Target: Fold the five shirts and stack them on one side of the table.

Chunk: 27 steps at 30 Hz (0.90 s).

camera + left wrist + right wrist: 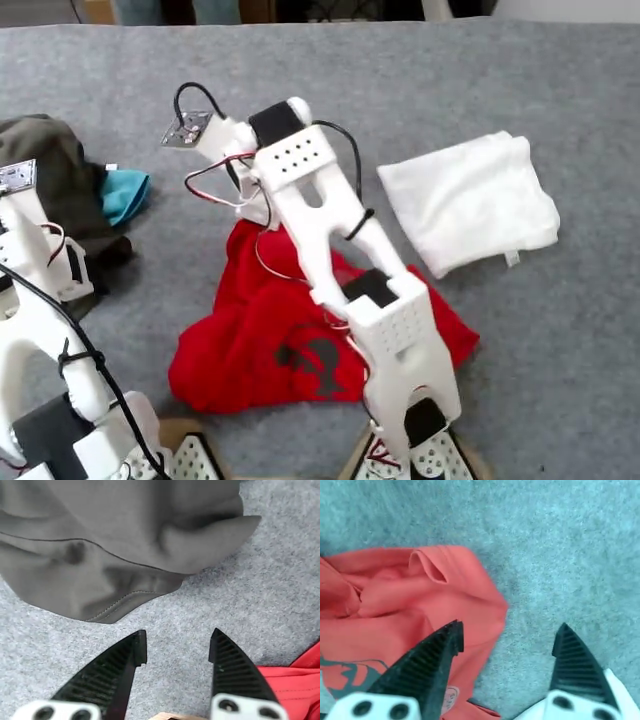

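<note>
A crumpled red shirt (250, 340) with a dark print lies at the table's front centre. My right arm (300, 170) stretches over it. The right gripper (511, 627) is open above the red shirt's edge (420, 595), one finger over the cloth and the other over bare grey table. A folded white shirt (470, 200) lies to the right. At the left, a dark grey shirt (50, 165) is heaped with a teal one (125, 192) peeking out. My left gripper (177, 640) is open and holds nothing, just short of the dark shirt's hem (115, 555).
Grey felt (450, 90) covers the whole table, with bare room at the back and far right. My left arm (30, 260) stands at the left edge beside the dark heap. A corner of the red shirt (295, 680) shows near the left gripper.
</note>
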Each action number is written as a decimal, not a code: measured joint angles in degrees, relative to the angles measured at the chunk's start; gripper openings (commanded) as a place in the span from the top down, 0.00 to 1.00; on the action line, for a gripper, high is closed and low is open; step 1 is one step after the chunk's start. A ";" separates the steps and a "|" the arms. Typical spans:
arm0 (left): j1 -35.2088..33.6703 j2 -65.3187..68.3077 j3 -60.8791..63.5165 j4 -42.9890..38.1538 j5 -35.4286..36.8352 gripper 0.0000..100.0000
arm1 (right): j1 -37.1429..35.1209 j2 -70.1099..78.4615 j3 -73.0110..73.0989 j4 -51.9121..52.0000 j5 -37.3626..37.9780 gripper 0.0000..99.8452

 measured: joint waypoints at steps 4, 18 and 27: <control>0.00 0.00 0.00 0.00 0.00 0.78 | -0.18 0.00 0.70 0.00 6.59 0.76; 0.00 0.00 0.00 -0.35 0.00 0.78 | -4.92 3.69 1.14 0.00 17.23 0.76; 0.00 0.00 0.00 -0.35 0.00 0.78 | -4.84 5.89 -1.85 0.00 17.93 0.76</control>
